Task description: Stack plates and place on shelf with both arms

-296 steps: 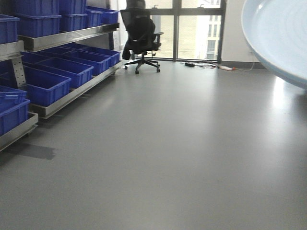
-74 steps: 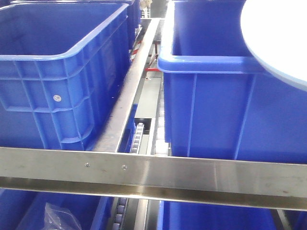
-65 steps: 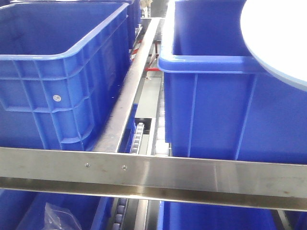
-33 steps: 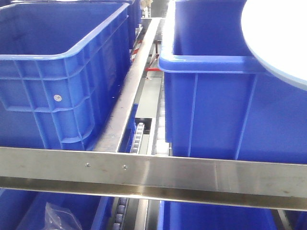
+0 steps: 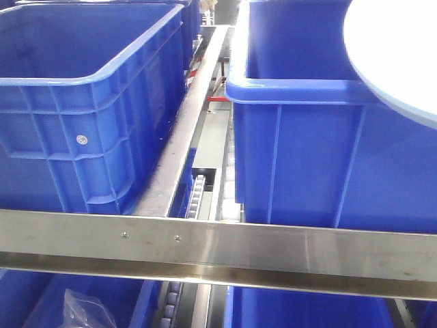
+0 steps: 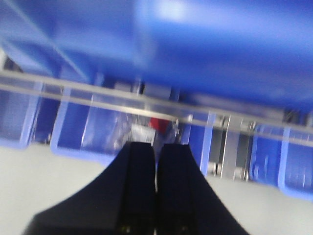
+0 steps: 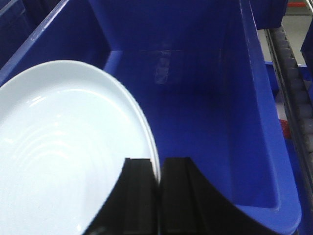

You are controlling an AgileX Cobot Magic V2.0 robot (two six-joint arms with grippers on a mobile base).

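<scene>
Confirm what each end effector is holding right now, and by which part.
Right end effector grips the plate by the near rim, over the blue crate. Left end effector is shut on nothing.

Front view: bright, sharp; plate (image 5: 399, 55) washed out white; dull sheen on shelf (image 5: 225, 249) rail.
Left wrist view: heavily blurred, crates smeared.
Right wrist view: clear, soft reflections in crate (image 7: 205, 107).

Blue plastic crates (image 5: 89, 102) fill nearly the whole front view, and more crates stand in a lower row. A pale grey floor (image 6: 44, 171) shows beneath them in the left wrist view, blurred. A crumpled clear plastic bag (image 5: 85, 306) lies in a lower crate.
</scene>
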